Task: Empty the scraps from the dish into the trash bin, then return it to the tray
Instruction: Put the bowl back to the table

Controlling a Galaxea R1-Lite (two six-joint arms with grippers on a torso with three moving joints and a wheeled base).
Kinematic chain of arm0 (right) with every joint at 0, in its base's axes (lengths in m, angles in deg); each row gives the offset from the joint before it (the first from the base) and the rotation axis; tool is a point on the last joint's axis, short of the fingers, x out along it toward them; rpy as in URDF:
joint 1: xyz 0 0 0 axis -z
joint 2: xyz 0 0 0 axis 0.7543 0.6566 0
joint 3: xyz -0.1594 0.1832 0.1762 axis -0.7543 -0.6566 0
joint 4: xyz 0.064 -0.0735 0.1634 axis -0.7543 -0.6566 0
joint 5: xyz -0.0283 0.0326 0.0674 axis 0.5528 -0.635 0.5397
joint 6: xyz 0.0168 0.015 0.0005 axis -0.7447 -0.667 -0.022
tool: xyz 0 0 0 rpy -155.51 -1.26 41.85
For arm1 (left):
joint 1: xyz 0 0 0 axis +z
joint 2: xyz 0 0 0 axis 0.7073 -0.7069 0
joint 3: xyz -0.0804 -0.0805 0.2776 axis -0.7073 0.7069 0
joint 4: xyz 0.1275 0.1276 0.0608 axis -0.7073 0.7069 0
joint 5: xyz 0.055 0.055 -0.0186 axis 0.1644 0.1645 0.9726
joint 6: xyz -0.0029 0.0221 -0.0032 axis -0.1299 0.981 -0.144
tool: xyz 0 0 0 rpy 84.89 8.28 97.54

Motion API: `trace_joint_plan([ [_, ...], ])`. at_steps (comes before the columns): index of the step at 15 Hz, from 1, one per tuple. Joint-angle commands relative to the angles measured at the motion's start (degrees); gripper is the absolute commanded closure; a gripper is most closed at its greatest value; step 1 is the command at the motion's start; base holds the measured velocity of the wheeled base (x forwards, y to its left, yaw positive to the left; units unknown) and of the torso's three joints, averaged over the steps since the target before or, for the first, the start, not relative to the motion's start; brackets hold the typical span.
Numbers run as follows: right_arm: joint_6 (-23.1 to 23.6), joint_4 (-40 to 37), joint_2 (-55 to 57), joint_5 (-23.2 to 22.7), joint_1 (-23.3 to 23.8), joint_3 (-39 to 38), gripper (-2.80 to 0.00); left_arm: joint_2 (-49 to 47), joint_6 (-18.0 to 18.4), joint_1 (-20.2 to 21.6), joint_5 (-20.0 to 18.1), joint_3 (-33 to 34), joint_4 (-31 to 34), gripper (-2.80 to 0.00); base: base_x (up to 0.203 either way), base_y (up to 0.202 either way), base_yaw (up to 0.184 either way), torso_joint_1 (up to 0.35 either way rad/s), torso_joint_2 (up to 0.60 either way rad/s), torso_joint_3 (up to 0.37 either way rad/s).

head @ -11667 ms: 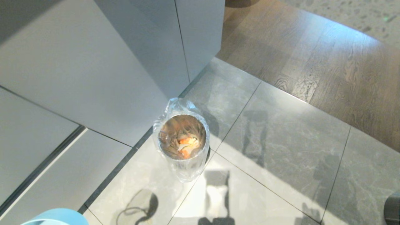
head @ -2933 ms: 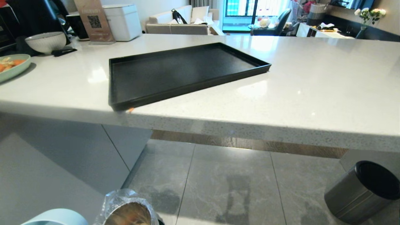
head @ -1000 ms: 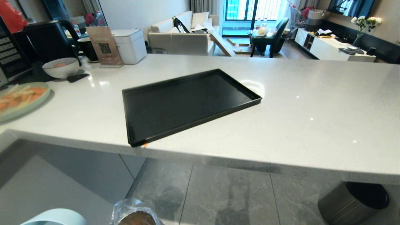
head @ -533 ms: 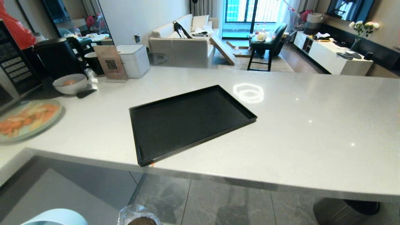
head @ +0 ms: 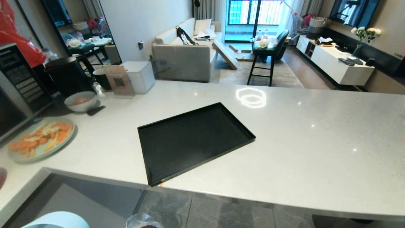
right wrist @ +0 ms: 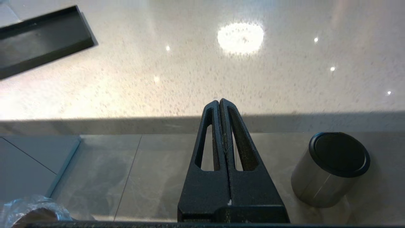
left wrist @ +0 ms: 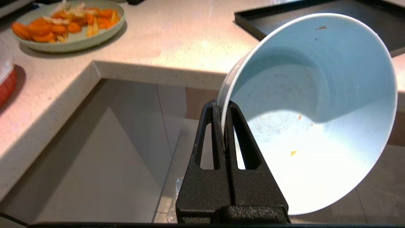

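My left gripper [left wrist: 223, 106] is shut on the rim of the pale-blue dish [left wrist: 313, 107], which hangs tilted beside the counter edge. Only a few tiny yellow and orange scraps [left wrist: 293, 153] cling inside it. The dish's rim [head: 55, 220] shows at the bottom left of the head view. The black tray [head: 193, 141] lies bare on the white counter, one corner at the counter's near edge. On the floor below, only the trash bin's crinkled bag [head: 142, 221] peeks in. My right gripper [right wrist: 219, 102] is shut on nothing, well above the counter's height.
A pale-green plate [head: 39, 139] of orange and yellow food sits at the counter's left, with a greyish-white bowl [head: 80, 101], a black kettle [head: 68, 76] and a white box [head: 137, 76] behind. A silver-grey cylinder [right wrist: 330, 169] with a black top stands on the floor at the right.
The whole view has risen: the counter and tray have slid down the picture and more of the room behind shows. The trash bin has nearly left the bottom edge. Both arms keep their pose.
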Motion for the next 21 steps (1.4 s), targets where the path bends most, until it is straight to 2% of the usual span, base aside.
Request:
trace_joint_plan([
  [1, 0.02, 0.04, -0.02, 0.03, -0.01, 0.00, 0.00, -0.04, -0.05, 0.01, 0.02, 0.01, -0.03, 0.00, 0.000, 0.000, 0.000, 0.198, -0.60, -0.374],
  [8, -0.07, 0.04, -0.02, 0.03, -0.01, 0.00, 0.00, -0.04, -0.05, 0.01, 0.02, 0.01, -0.03, 0.00, 0.000, 0.000, 0.000, 0.198, -0.50, -0.306],
  [21, -0.08, -0.05, -0.02, 0.03, -0.01, 0.00, 0.00, -0.04, -0.05, 0.01, 0.02, 0.01, -0.03, 0.00, 0.000, 0.000, 0.000, 0.129, -0.30, -0.171],
])
